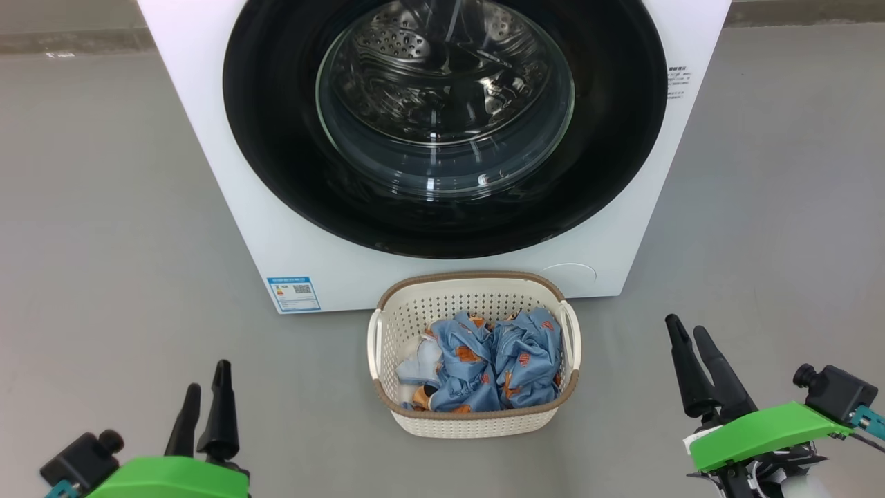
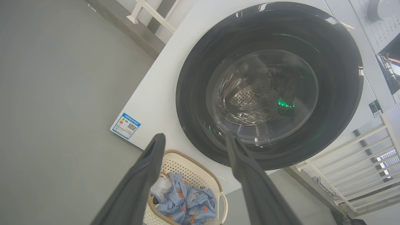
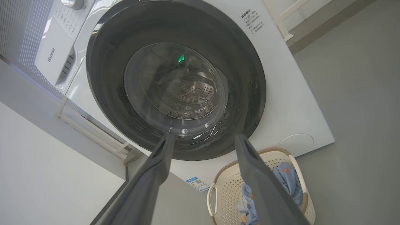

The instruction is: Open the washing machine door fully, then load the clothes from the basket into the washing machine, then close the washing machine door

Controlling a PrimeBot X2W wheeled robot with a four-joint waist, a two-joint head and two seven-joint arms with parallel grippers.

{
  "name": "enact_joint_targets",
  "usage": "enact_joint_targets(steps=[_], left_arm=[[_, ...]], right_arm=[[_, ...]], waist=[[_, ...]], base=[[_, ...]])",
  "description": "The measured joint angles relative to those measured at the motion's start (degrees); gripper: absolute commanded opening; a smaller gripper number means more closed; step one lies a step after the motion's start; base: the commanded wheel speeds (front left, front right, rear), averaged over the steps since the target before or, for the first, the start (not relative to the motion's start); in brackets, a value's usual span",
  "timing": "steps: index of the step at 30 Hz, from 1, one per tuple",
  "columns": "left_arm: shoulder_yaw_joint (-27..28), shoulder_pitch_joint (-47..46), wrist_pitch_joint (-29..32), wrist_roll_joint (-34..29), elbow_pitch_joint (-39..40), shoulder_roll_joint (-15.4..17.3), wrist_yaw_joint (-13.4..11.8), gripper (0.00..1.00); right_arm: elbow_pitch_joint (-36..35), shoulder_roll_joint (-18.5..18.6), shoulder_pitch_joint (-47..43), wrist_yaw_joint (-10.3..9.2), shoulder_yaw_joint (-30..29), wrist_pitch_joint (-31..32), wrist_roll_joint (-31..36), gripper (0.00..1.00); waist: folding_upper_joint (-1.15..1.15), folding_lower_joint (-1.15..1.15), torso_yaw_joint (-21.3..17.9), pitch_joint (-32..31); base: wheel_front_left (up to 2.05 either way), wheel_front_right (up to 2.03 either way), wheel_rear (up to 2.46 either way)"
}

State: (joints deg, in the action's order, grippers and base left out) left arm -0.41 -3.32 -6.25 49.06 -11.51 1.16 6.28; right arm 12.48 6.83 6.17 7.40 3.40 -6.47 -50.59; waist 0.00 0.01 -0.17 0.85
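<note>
In your head view, the washing machine (image 1: 228, 207) stands on the grey floor (image 1: 104, 207). The washing machine door (image 1: 276, 138) is shut flat against the front, and you can see the steel drum (image 1: 442, 69) through its glass window. A blue label sticker (image 1: 294, 294) sits at the machine's lower left corner. The basket (image 1: 477, 423) rests on the floor just in front of the machine, below the door and roughly centred. The clothes (image 1: 484, 366) lie heaped inside it. Your left gripper (image 1: 207, 377) is at the lower left and your right gripper (image 1: 684, 325) at the lower right. Each is over bare floor, well apart from the basket, one on either side.

In your left wrist view, the two dark fingers are spread wide with nothing between them and nothing in their hold. Beyond them you see the closed door, the sticker to its left, and the basket with the clothes at the bottom between the fingers.

In your right wrist view, the fingers are likewise parted wide and empty. The closed door lies ahead of them. The basket sits at the lower right, partly behind the right-hand finger, with blue fabric showing inside.
</note>
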Motion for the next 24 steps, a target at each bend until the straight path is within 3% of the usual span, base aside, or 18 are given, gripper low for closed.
enact_joint_targets(steps=[8,24], left_arm=[[-0.7,-0.4,-1.4,-9.6,-0.3,0.1,-1.1,1.00],[-1.7,-0.6,-4.0,-16.6,-2.9,0.2,-2.0,1.00]], right_arm=[[1.7,-0.2,0.6,0.00,-0.7,-1.3,9.0,1.00],[2.8,-1.1,2.4,0.00,-1.1,-3.9,22.8,1.00]], waist=[[0.00,0.00,-0.1,0.0],[0.00,0.00,0.1,-0.1]], base=[[0.00,0.00,0.00],[0.00,0.00,0.00]])
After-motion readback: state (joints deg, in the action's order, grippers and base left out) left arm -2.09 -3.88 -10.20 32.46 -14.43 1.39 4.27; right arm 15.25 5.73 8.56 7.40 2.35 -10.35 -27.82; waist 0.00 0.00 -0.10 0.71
